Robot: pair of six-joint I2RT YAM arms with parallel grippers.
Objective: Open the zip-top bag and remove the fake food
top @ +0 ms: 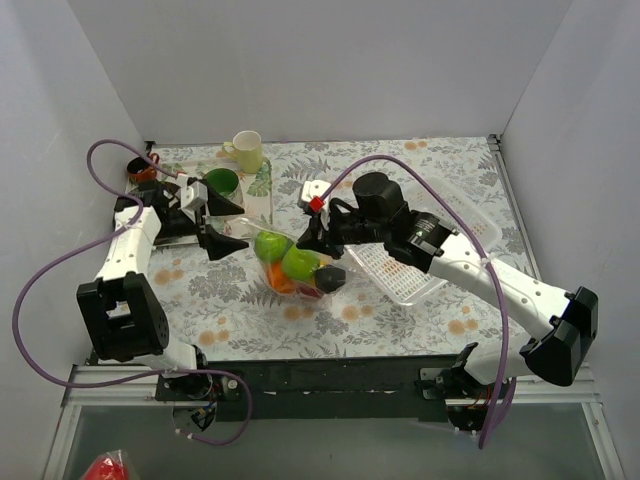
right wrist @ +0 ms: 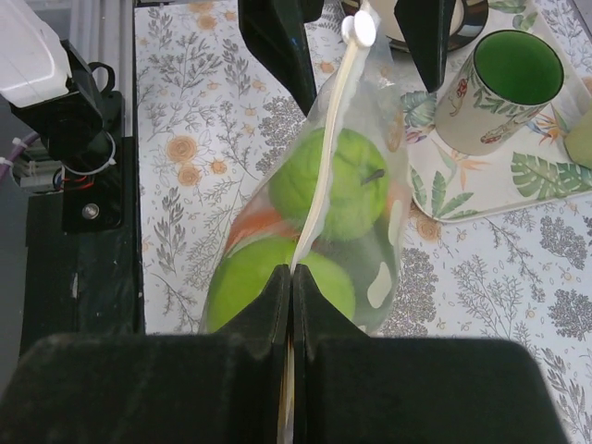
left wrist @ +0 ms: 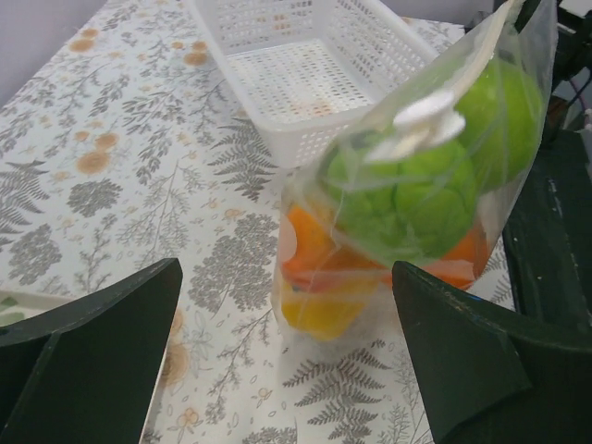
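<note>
The zip-top bag (top: 297,268) hangs upright over the middle of the table, holding the fake food: two green apples (top: 272,245), orange (top: 282,281), red and dark pieces. My right gripper (top: 306,238) is shut on the bag's zip edge, as the right wrist view shows (right wrist: 293,275); the white slider (right wrist: 359,30) sits at the far end. My left gripper (top: 241,224) is open and empty, just left of the bag. In the left wrist view its jaws (left wrist: 287,277) stand wide apart, the bag (left wrist: 416,194) and slider (left wrist: 423,125) ahead, not touching.
A white slotted basket (top: 425,262) lies right of the bag, under my right arm. A leaf-print tray (top: 262,182) at the back left carries a green mug (top: 222,183); a cream mug (top: 247,150) and a dark cup (top: 140,168) stand near it. Walls enclose three sides.
</note>
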